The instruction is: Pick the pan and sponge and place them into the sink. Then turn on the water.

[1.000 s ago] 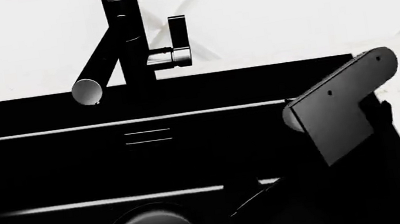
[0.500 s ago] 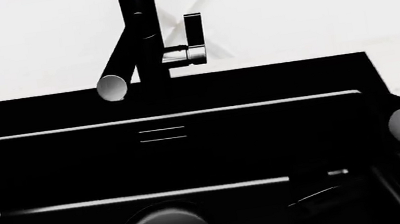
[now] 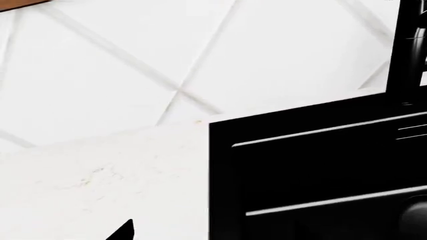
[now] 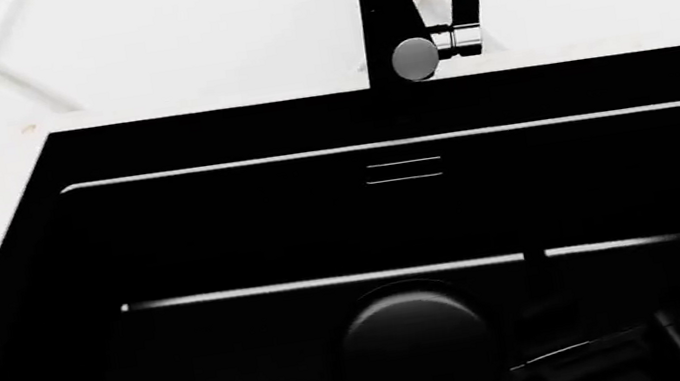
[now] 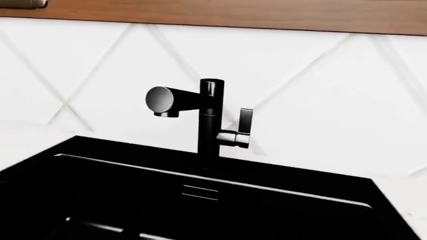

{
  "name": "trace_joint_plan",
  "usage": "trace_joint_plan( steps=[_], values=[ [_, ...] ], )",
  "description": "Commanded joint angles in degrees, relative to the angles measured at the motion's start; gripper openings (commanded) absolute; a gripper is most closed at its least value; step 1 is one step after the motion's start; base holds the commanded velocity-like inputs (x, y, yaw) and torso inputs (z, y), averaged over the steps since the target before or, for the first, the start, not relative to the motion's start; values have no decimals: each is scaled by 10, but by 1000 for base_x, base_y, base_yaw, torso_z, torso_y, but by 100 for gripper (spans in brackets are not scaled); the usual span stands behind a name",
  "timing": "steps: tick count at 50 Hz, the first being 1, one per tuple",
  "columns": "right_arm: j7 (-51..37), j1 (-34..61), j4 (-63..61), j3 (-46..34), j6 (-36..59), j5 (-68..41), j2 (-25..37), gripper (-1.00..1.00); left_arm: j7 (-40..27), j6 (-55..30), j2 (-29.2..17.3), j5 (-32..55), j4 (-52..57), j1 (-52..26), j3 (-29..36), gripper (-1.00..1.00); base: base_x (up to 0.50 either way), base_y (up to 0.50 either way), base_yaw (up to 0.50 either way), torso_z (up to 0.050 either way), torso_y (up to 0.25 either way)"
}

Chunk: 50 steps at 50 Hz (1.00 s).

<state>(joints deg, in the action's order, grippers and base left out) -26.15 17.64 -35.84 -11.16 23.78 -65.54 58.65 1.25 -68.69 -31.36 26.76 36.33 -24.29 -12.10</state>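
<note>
Below, drain cover lies in sink (image 4: 211,139), pincers unseen.

Deep rectangular black sink (image 4: 211,139): matt, smooth, ledge edges catching thin highlights. Black faucet (image 5: 211,125): satin metal look, spout end pale grey, lever joint brushed silver. White countertop (image 3: 100,185): stone-like, faint speckle. White backsplash wall (image 5: 320,100): smooth, diagonal grooves. Brown wooden strip (image 5: 233,12) along wall's top edge: matt.
</note>
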Motion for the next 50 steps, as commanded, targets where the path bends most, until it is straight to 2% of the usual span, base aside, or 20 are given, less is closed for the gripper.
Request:
trace_joint_plan(
  steps=[1, 14, 33, 35, 38, 42, 43, 46, 50],
  values=[
    [0, -12, 2, 2, -2, 14, -3, 100, 2, 7, 0, 5, 3, 6, -13, 100, 0, 0, 0, 0, 0],
    [1, -19, 5, 3, -6, 19, -5, 100, -27, 1, 9, -12, 2, -5, 16, 100, 28, 90, 0, 0, 0],
    [1, -20, 11, -10, -1, 36, -12, 100, -26, 9, 1, -12, -6, 11, 2, 100, 94, 277, 0, 0, 0],
    [-4, -21, 13, -9, 3, 29, -12, 100, -62, -3, 5, -37, -9, 0, 20, 100, 47, 129, 0, 0, 0],
    [-5, -23, 14, -5, 0, 26, -12, 100, -67, -7, 12, -34, 0, 2, 12, 100, 0, 0, 0, 0, 0],
    [-6, -21, 18, -9, 5, 22, -15, 100, -109, 0, 22, -65, -6, -5, 18, 100, 0, 0, 0, 0, 0],
    [-5, -20, 20, -12, 6, 23, -17, 100, -113, -31, 33, -55, -5, -13, 6, 100, 0, 0, 0, 0, 0],
    [-6, -18, 22, -15, 9, 25, -19, 100, -158, -60, 36, -81, 9, -26, 23, 100, 0, 0, 0, 0, 0],
    [-7, -17, 25, -14, 10, 20, -21, 100, -156, -100, 52, -61, 43, -27, 27, 100, 0, 0, 0, 0, 0]
  ],
)
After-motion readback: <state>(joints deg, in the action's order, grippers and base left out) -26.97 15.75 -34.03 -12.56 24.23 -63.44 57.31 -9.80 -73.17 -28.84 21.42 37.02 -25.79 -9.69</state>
